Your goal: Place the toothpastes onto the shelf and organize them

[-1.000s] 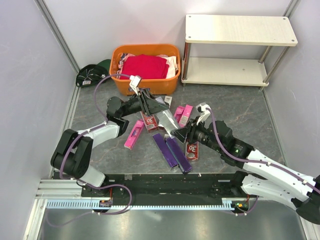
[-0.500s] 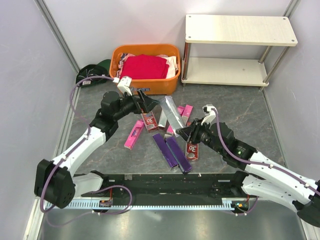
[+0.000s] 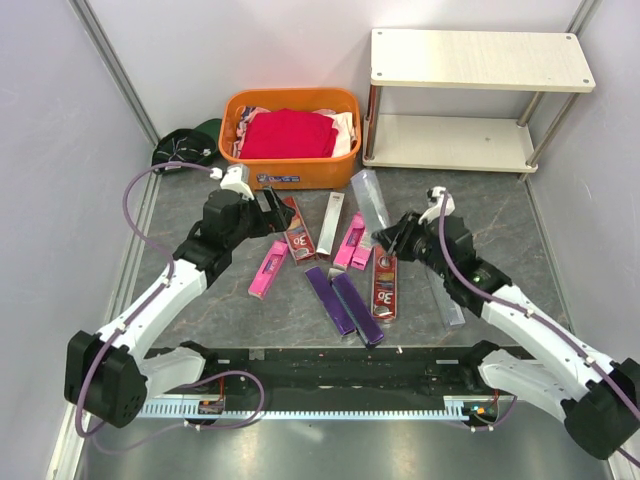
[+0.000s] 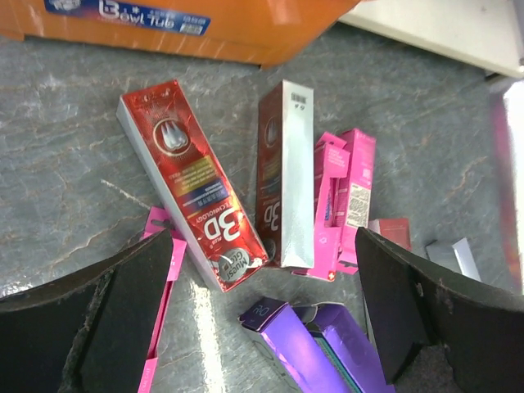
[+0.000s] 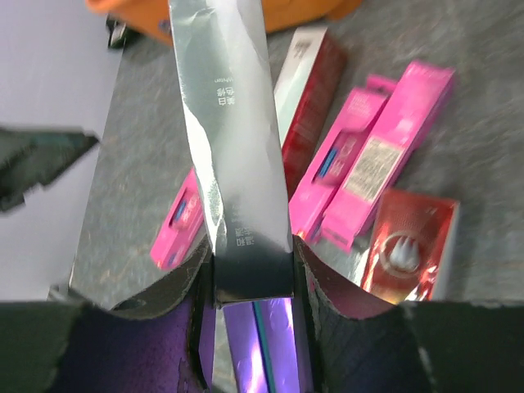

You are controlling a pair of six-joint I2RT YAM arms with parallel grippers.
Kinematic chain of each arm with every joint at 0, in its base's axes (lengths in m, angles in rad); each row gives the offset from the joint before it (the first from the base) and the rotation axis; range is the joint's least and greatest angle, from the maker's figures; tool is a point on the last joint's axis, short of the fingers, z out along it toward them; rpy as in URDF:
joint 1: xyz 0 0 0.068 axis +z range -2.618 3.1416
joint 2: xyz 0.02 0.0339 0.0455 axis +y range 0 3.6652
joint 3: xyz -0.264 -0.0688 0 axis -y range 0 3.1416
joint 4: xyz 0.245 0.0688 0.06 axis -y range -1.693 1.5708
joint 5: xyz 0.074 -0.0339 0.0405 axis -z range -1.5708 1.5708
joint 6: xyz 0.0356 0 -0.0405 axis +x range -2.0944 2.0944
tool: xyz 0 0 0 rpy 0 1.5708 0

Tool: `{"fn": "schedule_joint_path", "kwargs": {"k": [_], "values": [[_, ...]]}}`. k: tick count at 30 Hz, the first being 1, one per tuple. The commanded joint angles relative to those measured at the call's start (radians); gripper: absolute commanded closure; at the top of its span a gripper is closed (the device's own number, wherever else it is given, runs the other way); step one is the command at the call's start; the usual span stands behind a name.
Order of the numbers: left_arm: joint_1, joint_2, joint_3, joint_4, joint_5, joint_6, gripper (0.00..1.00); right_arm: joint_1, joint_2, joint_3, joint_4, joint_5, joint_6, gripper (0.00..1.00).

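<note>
My right gripper (image 3: 388, 238) is shut on a silver toothpaste box (image 3: 371, 198) and holds it tilted above the floor; in the right wrist view the box (image 5: 229, 147) sits between the pads (image 5: 252, 278). My left gripper (image 3: 270, 205) is open and empty above the pile (image 4: 262, 315). On the floor lie a red box (image 3: 297, 230), a dark red and silver box (image 3: 331, 222), pink boxes (image 3: 352, 243), another pink box (image 3: 267, 268), two purple boxes (image 3: 343, 303), a red box (image 3: 384, 285) and a silver box (image 3: 447, 300). The two-tier shelf (image 3: 480, 60) stands at the back right with bare boards.
An orange basket (image 3: 290, 170) holding a red cloth (image 3: 288, 132) stands left of the shelf. A dark bundle (image 3: 185, 150) lies at the back left. Grey walls close in both sides. A black rail (image 3: 330, 365) runs along the near edge.
The left gripper has let go of the silver box and pulled back to the left. The right gripper has carried that box to the right and farther back, toward the shelf.
</note>
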Motion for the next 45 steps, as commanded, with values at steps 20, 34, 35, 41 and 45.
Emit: {"fn": "schedule_joint_path", "kwargs": {"k": [20, 34, 35, 41, 45], "values": [[0.001, 0.079, -0.014, 0.022, 0.08, 0.048, 0.0, -0.489, 0.721, 0.249, 0.906, -0.406, 0.32, 0.92], [0.002, 0.106, -0.038, 0.036, 0.079, 0.068, 0.0, -0.506, 1.269, 0.899, 0.671, -0.452, 0.332, 0.88], [0.001, 0.109, -0.037, 0.036, 0.08, 0.07, 0.0, -0.505, 1.311, 0.927, 0.612, -0.447, 0.313, 0.87], [0.002, 0.118, -0.035, 0.039, 0.085, 0.073, 0.0, -0.505, 1.383, 1.003, 0.513, -0.42, 0.282, 0.81], [0.002, 0.134, -0.032, 0.04, 0.094, 0.071, 0.01, -0.503, 1.392, 0.991, 0.501, -0.416, 0.258, 0.78]]}}
